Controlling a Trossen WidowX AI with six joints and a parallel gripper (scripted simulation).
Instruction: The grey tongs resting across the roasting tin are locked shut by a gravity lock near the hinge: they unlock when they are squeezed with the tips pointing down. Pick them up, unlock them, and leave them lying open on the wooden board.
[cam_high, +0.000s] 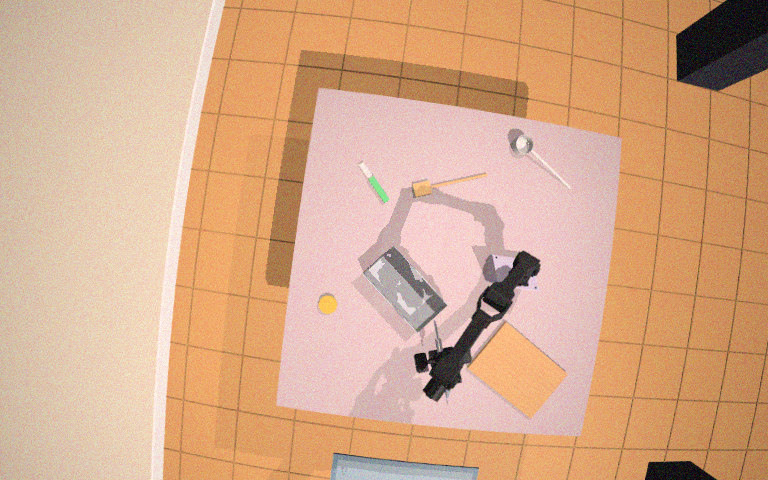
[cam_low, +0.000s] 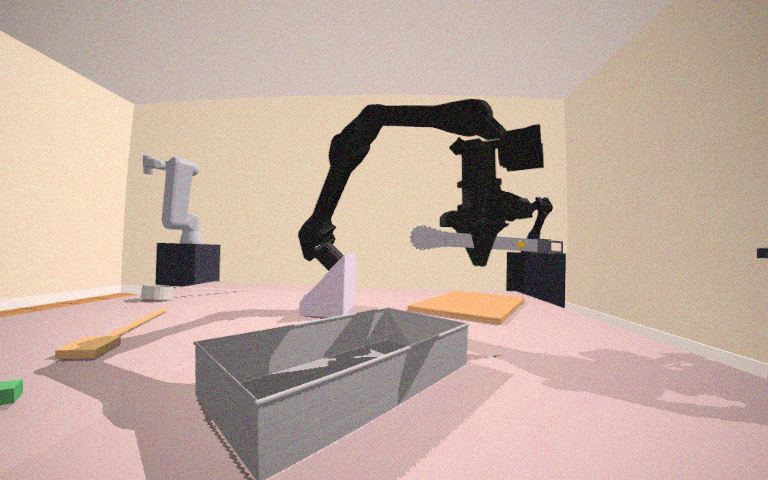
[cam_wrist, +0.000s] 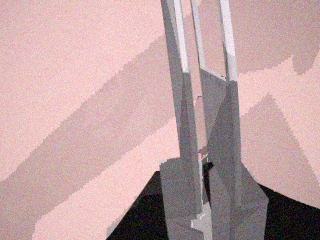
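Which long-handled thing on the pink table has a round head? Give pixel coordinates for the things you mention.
The ladle (cam_high: 521, 145) (cam_low: 156, 293), near a table corner: its head is a round, greyish cup, while the spatula's (cam_high: 421, 188) (cam_low: 87, 346) is square, flat and orange.

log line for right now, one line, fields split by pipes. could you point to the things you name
gripper (cam_low: 480, 263) (cam_wrist: 206, 165): shut on tongs (cam_low: 443, 238) (cam_wrist: 231, 125) | tongs: level, aloft | board (cam_high: 518, 370) (cam_low: 467, 306): tongs not on it

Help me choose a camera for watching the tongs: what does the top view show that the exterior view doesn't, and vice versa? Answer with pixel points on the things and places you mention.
Only top: the yellow disc (cam_high: 327, 304) and the green-handled tool's white end (cam_high: 364, 168).

Only exterior: the yellow mark (cam_low: 521, 244) on the tongs (cam_high: 437, 337) (cam_low: 509, 243) (cam_wrist: 227, 125) and the pale grey arm (cam_low: 178, 195) in the background.

Both: the tongs in the hand (cam_high: 444, 362) (cam_low: 480, 262) (cam_wrist: 207, 200), roasting tin (cam_high: 432, 318) (cam_low: 339, 396), wooden board (cam_high: 516, 367) (cam_low: 464, 305) and wooden spatula (cam_high: 421, 188) (cam_low: 87, 346).
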